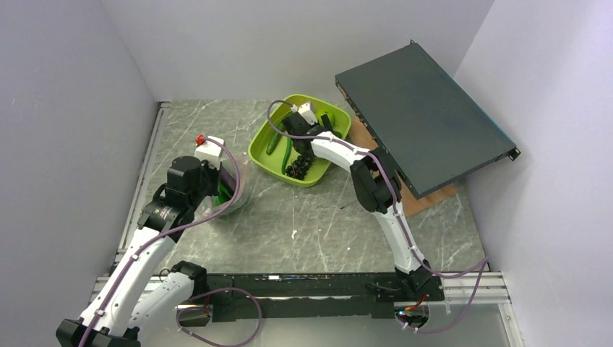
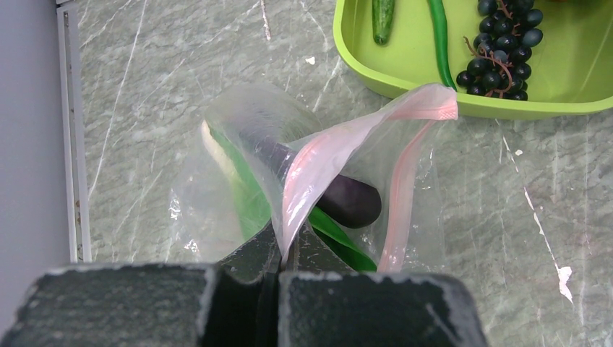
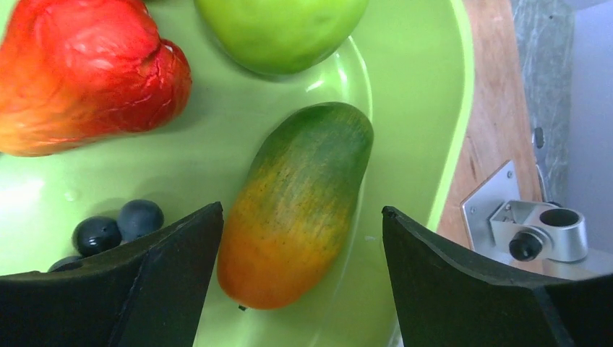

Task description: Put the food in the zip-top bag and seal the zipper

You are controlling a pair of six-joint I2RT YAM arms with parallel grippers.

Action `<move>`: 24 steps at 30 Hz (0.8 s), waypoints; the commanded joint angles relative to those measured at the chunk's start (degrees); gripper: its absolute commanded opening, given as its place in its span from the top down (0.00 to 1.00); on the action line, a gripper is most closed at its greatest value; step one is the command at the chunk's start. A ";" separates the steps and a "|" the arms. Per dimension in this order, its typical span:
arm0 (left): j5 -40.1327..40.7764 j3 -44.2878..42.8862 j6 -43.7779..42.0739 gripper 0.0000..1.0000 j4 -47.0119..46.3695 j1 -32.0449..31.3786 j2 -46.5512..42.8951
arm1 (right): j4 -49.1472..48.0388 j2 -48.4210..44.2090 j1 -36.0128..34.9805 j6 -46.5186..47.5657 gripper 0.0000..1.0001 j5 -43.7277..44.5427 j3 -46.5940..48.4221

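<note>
Right gripper (image 3: pixel 302 217) gapes wide around the orange-green fruit (image 3: pixel 311 159), gripping nothing, in the tray (image 3: pixel 442 108) by the table's (image 2: pixel 144 72) far edge. Left gripper (image 2: pixel 278 249) is pinched tight on the bag's (image 2: pixel 238 123) zipper (image 2: pixel 318 155) near the left edge. Risk: the rounded fruit may squirt out when the jaws close. Tray: one fruit, two peppers, one cucumber, one apple (image 3: pixel 282 29), one grape bunch (image 2: pixel 502 50). Bag: one eggplant (image 2: pixel 350 202), one leek (image 2: pixel 215 152)
</note>
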State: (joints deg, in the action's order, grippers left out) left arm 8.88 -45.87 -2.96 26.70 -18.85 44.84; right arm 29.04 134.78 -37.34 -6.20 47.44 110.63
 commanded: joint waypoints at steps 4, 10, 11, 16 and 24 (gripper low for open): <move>0.07 -0.74 0.08 1.00 -3.20 -0.13 -0.52 | 0.67 4.96 1.56 -1.06 0.17 0.11 3.13; 0.29 -0.76 0.14 1.00 -3.23 -0.13 -0.31 | -5.91 2.41 1.66 1.08 0.35 -0.37 -2.05; 0.18 -0.86 0.15 1.00 -3.10 -0.13 -0.16 | -7.49 0.93 1.67 1.81 0.44 -0.85 -3.44; 0.52 -0.59 0.08 1.00 -3.40 -0.13 -0.40 | -8.09 -2.52 1.59 2.64 0.82 -1.48 -4.76; 0.81 -0.73 0.06 1.00 -3.06 -0.13 -0.22 | -10.65 -14.68 -0.31 3.10 1.00 -4.60 -11.34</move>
State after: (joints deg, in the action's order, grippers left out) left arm 8.88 -45.87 -2.96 26.70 -18.85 44.86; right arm 21.85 130.78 -36.32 -3.38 44.49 102.10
